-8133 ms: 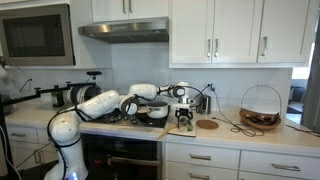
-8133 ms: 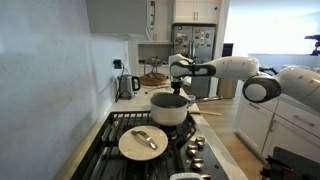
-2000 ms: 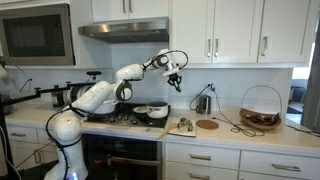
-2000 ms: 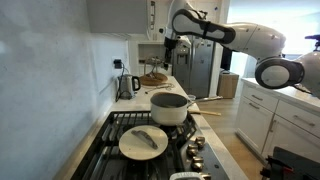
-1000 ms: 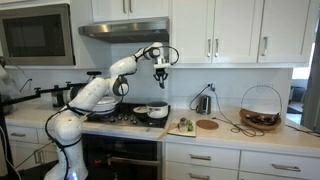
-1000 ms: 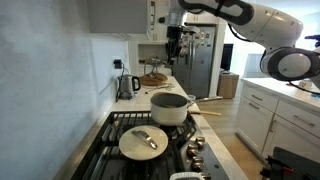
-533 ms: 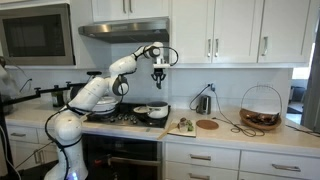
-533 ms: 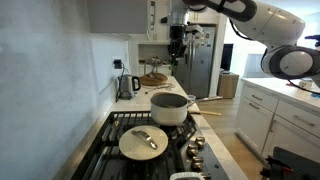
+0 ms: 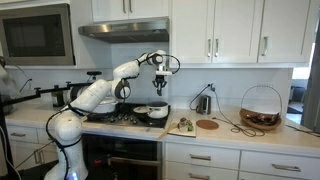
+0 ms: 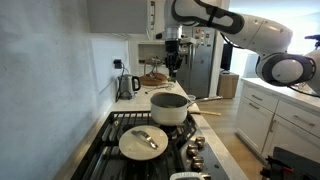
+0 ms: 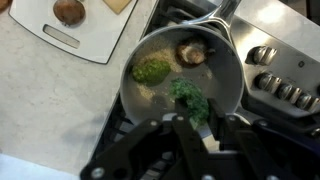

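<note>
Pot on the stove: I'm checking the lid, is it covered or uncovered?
Uncovered: wrist view shows food inside the pot, and a lid lies apart on the stove.

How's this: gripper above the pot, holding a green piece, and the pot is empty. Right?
No, the pot is not empty: the wrist view shows a green lump and a brown piece in it. The gripper is above it, holding a green piece.

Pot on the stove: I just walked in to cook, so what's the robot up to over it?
The robot's gripper hangs above the pot on the stove, shut on a broccoli-like piece. In the wrist view, the pot holds a rounded green piece and a brown piece. The lid lies off the pot, on a nearer burner.
</note>
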Controlling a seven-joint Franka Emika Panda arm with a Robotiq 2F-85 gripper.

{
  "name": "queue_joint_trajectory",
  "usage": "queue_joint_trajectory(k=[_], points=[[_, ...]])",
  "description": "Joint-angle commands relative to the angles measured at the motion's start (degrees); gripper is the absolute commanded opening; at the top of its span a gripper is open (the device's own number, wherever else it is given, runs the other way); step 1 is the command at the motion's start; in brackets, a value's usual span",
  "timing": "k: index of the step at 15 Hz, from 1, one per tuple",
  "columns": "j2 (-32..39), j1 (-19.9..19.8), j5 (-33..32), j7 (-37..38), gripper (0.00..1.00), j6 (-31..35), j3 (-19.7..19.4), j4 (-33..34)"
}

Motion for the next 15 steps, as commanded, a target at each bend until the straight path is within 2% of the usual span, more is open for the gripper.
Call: queue_joint_trajectory(k=[1, 3, 4, 5, 6, 7, 9, 10, 11, 13, 14, 15], points=[[2.8, 0.8, -0.5, -2.2, 0.07, -0.1, -0.5, 1.5], [4.2, 1.0, -0.3, -2.5, 0.07, 0.3, -0.4, 1.5], [6.4, 1.1, -0.6, -2.6, 0.07, -0.7, -0.1, 4.1], [4.7, 1.1, -0.1, -2.4, 0.07, 1.5, -0.3, -0.2], [5.1, 1.2, 0.0, -2.4, 0.07, 1.9, -0.2, -0.7], [8.4, 1.4, -0.3, -2.5, 0.07, 0.1, 0.1, 4.2], [6.6, 1.2, 0.5, -2.2, 0.07, 2.8, 0.1, -1.3], [7.3, 1.4, 0.6, -2.1, 0.07, 3.2, 0.2, -1.4], [9.9, 1.7, 0.4, -2.1, 0.07, 1.9, 0.1, 2.3], [11.8, 2.4, -0.3, -1.9, 0.07, 1.8, 0.1, 3.8], [9.5, 2.5, -0.1, -1.8, 0.07, 4.0, -0.2, -1.0], [9.9, 2.8, -0.1, -1.6, 0.51, 4.2, -0.2, -0.8]])
